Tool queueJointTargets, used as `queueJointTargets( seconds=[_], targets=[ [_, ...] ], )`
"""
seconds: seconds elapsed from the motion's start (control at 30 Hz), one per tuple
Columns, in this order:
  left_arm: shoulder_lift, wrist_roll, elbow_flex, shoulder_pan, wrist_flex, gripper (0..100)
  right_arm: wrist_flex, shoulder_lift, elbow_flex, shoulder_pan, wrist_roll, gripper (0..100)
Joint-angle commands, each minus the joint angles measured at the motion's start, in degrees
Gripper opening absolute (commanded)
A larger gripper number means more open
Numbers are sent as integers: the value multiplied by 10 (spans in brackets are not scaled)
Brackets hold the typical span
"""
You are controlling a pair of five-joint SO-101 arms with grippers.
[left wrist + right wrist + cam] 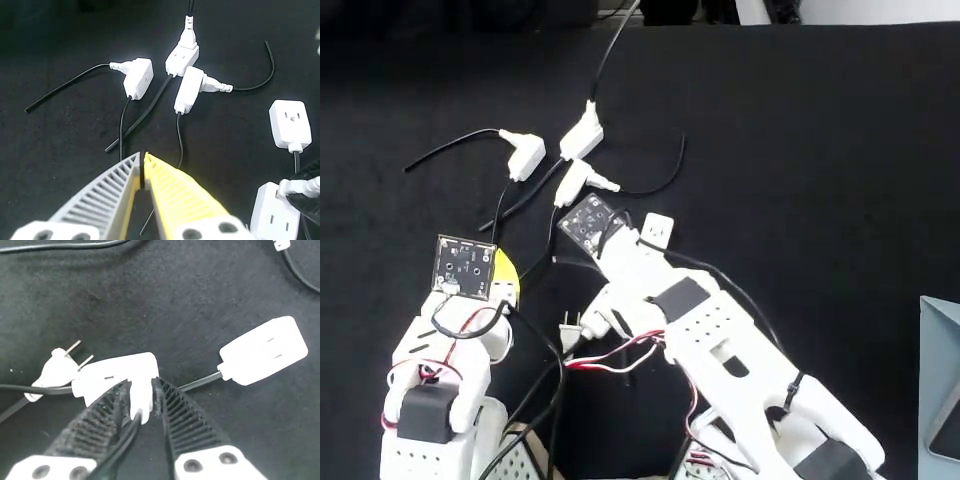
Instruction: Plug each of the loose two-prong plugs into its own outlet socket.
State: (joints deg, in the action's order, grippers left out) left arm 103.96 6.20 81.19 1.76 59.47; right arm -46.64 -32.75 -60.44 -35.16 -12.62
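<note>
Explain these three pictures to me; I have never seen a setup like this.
Two small robot arms work at a black table. The high view looks down from above. The other two pictures come from a camera on each arm's wrist, looking along its fingers. The right gripper is clamped on a white plug at a white outlet socket. A loose two-prong plug lies beside it, and a second socket lies apart. The left gripper is shut. Ahead of it lie more white connectors on black cords.
</note>
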Motion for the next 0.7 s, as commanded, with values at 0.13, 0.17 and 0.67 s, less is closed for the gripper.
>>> queueJointTargets(
  seconds=[0.13, 0.17, 0.67],
  targets=[
    [0, -4, -17, -5, -1, 30, -34, 8, 6, -17, -40, 12],
    [0, -4, -17, -5, -1, 30, -39, 8, 6, -17, -42, 12],
    [0, -4, -17, -5, -2, 30, -36, 36, 9, 43, -39, 12]
  ],
)
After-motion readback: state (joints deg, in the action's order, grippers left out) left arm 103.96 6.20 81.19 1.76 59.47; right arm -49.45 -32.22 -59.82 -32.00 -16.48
